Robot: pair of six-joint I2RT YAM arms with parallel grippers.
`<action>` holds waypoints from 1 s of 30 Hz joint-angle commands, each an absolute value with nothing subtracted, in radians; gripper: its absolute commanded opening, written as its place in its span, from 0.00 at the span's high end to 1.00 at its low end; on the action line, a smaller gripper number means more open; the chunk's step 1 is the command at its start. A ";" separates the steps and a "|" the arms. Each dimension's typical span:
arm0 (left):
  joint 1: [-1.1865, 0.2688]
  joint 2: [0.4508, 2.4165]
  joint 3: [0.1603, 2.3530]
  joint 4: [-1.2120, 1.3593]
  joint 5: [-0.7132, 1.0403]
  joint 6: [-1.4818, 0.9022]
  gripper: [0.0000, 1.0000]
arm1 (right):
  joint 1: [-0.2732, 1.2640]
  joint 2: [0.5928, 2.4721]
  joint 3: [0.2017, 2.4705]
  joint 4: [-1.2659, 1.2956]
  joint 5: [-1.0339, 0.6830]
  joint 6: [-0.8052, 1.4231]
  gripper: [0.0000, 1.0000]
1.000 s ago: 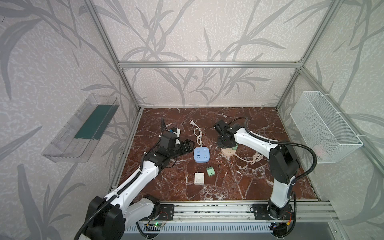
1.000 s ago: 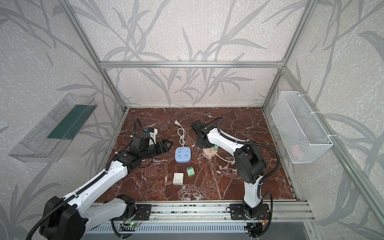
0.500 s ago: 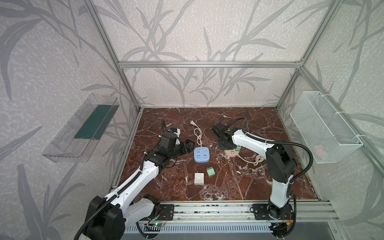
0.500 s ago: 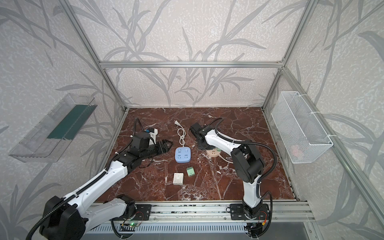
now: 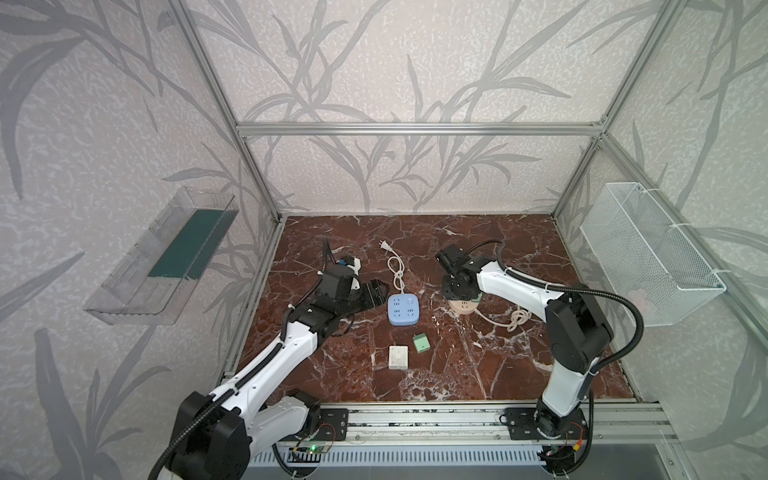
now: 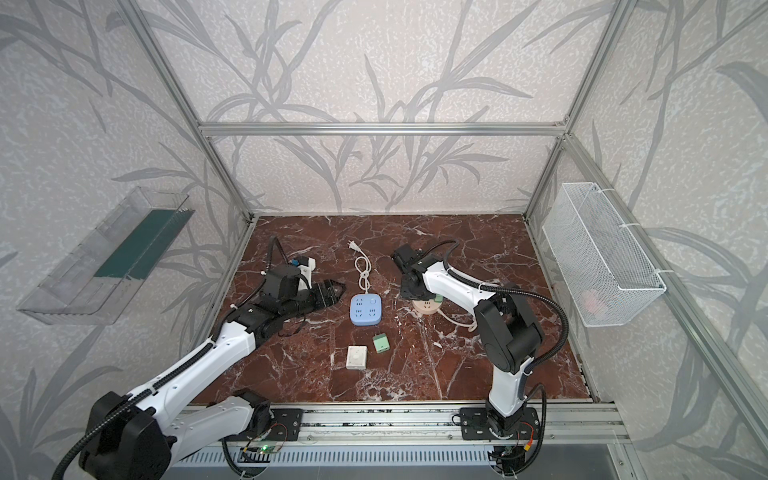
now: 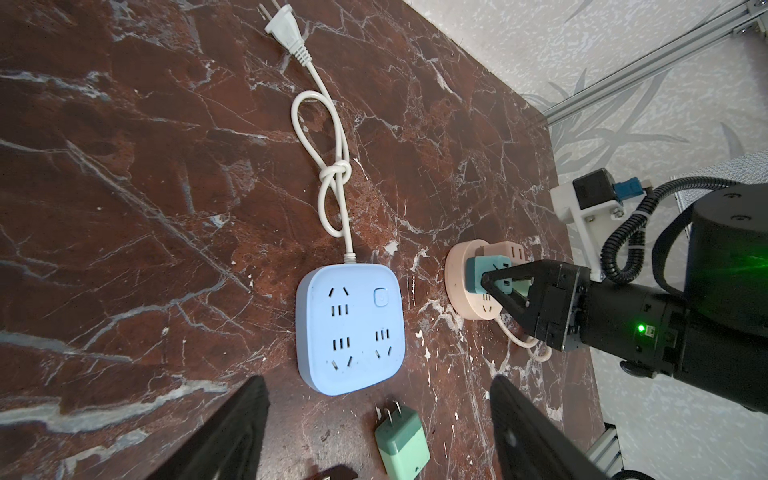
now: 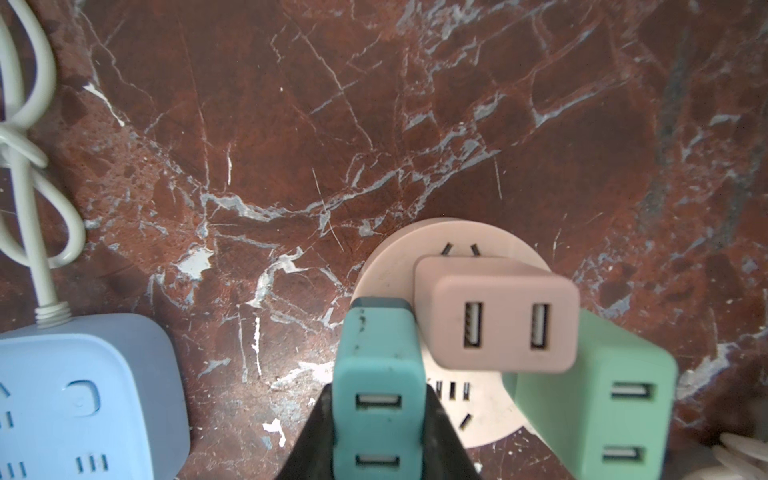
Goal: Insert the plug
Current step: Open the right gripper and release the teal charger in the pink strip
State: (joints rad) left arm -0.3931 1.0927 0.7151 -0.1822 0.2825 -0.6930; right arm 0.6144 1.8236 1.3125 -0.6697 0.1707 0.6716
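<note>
Teal plug (image 7: pixel 476 274) between right pincer (image 7: pixel 488 285) tips, at pink round socket (image 7: pixel 457 286).

The plug (image 8: pixel 380 395) is a small teal block with round corners and two little slots on its end. It stands upright on the socket (image 8: pixel 390 266), close to the edge, with its bottom against the pink top. Its pins are hidden, so how far in it sits cannot be told. The right gripper (image 7: pixel 492 286) pinches it tight from two sides. The socket is round, flat and pale pink. It lies flat, a bit right of the middle in both top views.
</note>
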 commanded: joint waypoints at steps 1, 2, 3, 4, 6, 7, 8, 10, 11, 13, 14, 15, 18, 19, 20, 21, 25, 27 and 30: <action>-0.388 1.081 0.701 -0.170 0.282 -0.700 0.19 | 0.613 1.850 1.245 -0.742 0.012 0.690 1.00; -0.388 1.081 0.702 -0.170 0.282 -0.701 0.19 | 0.608 1.852 1.243 -0.745 0.011 0.686 1.00; -0.388 1.081 0.701 -0.170 0.281 -0.701 0.19 | 0.604 1.858 1.245 -0.756 0.011 0.681 1.00; -0.388 1.081 0.704 -0.169 0.282 -0.701 0.19 | 0.599 1.867 1.249 -0.765 0.010 0.674 1.00; -0.388 1.080 0.704 -0.170 0.281 -0.700 0.19 | 0.592 1.889 1.253 -0.780 0.002 0.665 1.00; -0.387 1.080 0.704 -0.170 0.280 -0.699 0.19 | 0.588 1.902 1.255 -0.787 -0.001 0.659 1.00; -0.387 1.080 0.703 -0.171 0.278 -0.699 0.19 | 0.584 1.917 1.257 -0.795 -0.001 0.654 1.00; -0.387 1.079 0.705 -0.175 0.277 -0.697 0.19 | 0.574 1.946 1.247 -0.799 -0.017 0.650 1.00; -0.386 1.078 0.704 -0.175 0.275 -0.697 0.19 | 0.572 1.964 1.243 -0.799 -0.025 0.650 1.00; -0.385 1.075 0.702 -0.176 0.272 -0.696 0.19 | 0.570 2.004 1.246 -0.822 -0.037 0.646 1.00; -0.384 1.072 0.701 -0.178 0.269 -0.696 0.19 | 0.570 2.019 1.247 -0.832 -0.045 0.646 1.00; -0.383 1.069 0.700 -0.182 0.265 -0.696 0.19 | 0.569 2.029 1.245 -0.832 -0.058 0.646 1.00; -0.383 1.062 0.695 -0.182 0.257 -0.692 0.19 | 0.570 2.054 1.237 -0.843 -0.067 0.608 1.00; -0.383 1.063 0.699 -0.187 0.257 -0.690 0.19 | 0.569 2.065 1.242 -0.856 -0.068 0.605 1.00; -0.382 1.066 0.703 -0.194 0.257 -0.689 0.19 | 0.569 2.073 1.244 -0.864 -0.072 0.600 1.00; -0.382 1.066 0.706 -0.198 0.258 -0.688 0.19 | 0.570 2.073 1.243 -0.863 -0.083 0.597 1.00; -0.382 1.055 0.694 -0.187 0.257 -0.692 0.19 | 0.570 2.078 1.259 -0.883 -0.082 0.581 1.00; -0.382 1.056 0.692 -0.189 0.263 -0.695 0.19 | 0.570 2.078 1.273 -0.891 -0.081 0.571 1.00; -0.382 1.054 0.690 -0.187 0.272 -0.703 0.19 | 0.570 2.068 1.295 -0.888 -0.071 0.552 1.00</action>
